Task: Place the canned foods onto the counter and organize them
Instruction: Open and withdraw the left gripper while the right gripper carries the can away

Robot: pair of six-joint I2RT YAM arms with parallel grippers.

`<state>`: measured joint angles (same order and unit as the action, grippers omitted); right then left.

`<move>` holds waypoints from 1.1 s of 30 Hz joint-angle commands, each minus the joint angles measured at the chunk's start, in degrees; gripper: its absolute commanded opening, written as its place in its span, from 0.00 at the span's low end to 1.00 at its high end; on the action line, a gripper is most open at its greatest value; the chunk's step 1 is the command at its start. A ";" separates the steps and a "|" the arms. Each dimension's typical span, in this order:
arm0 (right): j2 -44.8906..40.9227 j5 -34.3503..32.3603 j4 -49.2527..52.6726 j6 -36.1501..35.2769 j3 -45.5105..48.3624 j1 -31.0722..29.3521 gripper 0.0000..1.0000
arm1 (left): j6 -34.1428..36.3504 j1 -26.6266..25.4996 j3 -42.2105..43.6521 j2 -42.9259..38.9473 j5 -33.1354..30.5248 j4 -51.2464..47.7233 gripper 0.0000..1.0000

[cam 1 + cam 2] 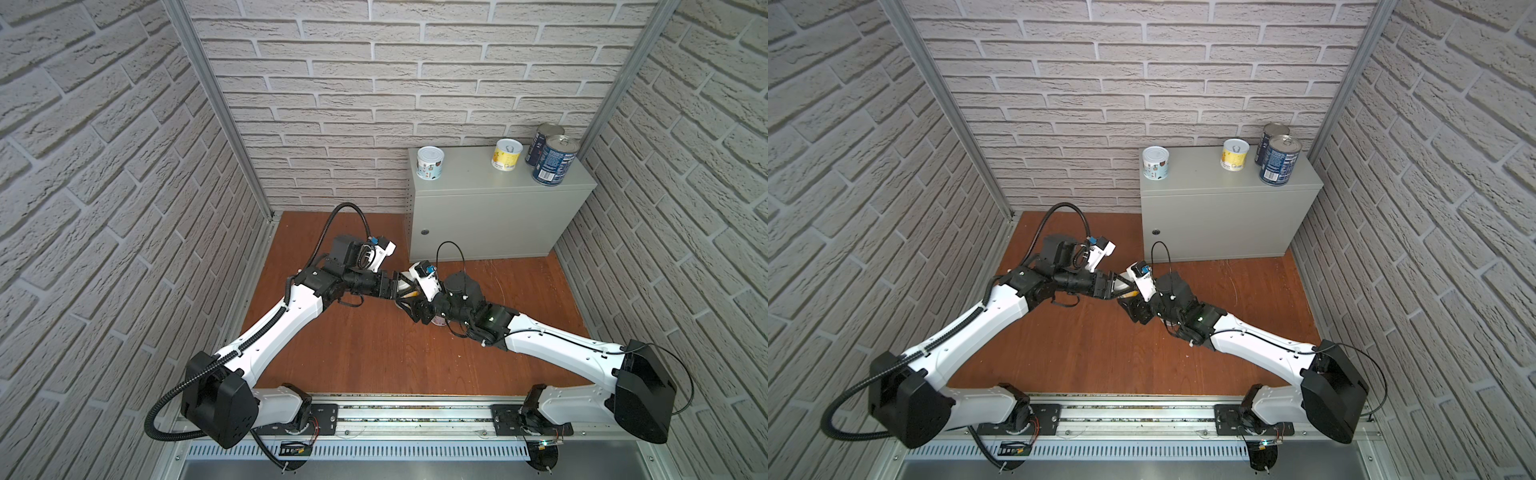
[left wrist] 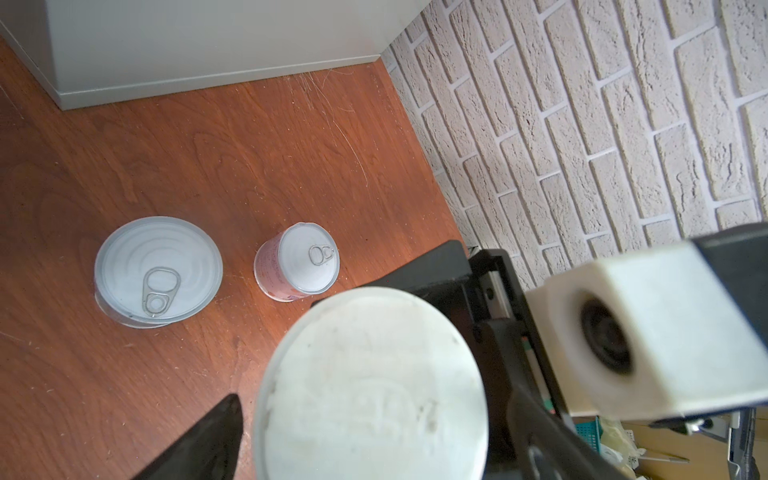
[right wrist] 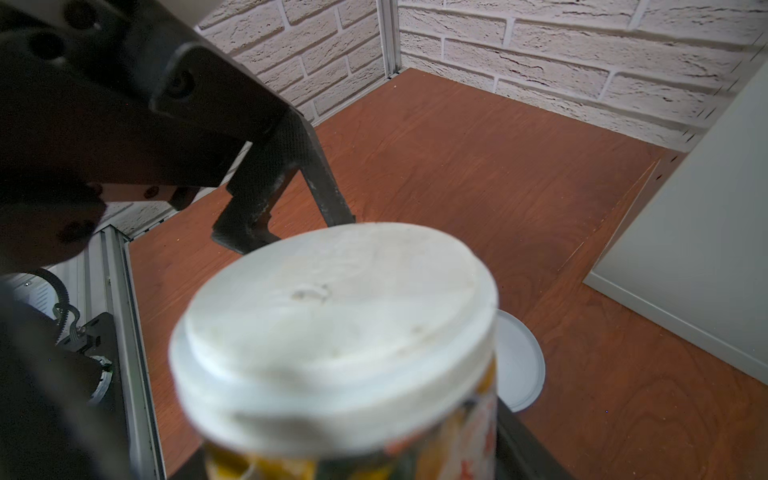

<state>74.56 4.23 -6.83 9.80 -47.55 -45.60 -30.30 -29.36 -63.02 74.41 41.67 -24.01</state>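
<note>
Right gripper (image 1: 410,300) clamped on orange-yellow can (image 3: 340,316), matte white lid, held above wood floor (image 1: 374,345). Left gripper (image 1: 404,286) spread wide beside lid, no grip. On floor: flat pull-ring tin (image 2: 158,270), pink can (image 2: 297,262). Grey metal counter (image 1: 478,183) carries white-labelled can (image 1: 430,163), yellow can (image 1: 507,154), two dark-blue cans (image 1: 555,160). Label print unreadable.

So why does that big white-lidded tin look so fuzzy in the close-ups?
Right wrist view: the held tin sits too near the lens and blurs; left wrist view: soft too, while the pink tin and flat tin on the floor are sharp.
</note>
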 commanded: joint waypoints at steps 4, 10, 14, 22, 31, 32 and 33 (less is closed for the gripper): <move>-1.44 -3.29 -2.62 1.09 -1.91 -0.01 0.54 | -0.04 0.73 1.24 -1.05 -1.51 1.08 0.98; -0.91 -5.39 -0.14 1.54 -2.94 -0.01 0.53 | -0.43 0.98 2.68 -4.18 -4.05 2.60 0.98; -0.78 -7.11 1.41 2.13 -3.55 -0.04 0.53 | -1.16 1.13 4.57 -7.08 -5.94 5.15 0.98; -2.99 -9.75 5.36 5.69 -4.49 -0.02 0.52 | -5.37 5.58 9.98 -12.40 -8.76 11.51 0.98; -4.88 -15.97 12.21 8.61 -5.70 -0.01 0.50 | -2.70 5.72 11.79 -17.48 -13.22 7.46 0.98; -5.17 -16.56 13.01 8.77 -5.95 -0.01 0.50 | -2.58 5.70 12.31 -18.09 -13.57 7.33 0.98; -5.49 -17.50 13.89 9.06 -6.21 -0.05 0.50 | -2.49 5.72 12.95 -18.74 -13.91 7.26 0.98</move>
<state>72.31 -9.52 8.38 17.26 -50.89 -45.60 -34.15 -23.88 -51.51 57.43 29.67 -17.58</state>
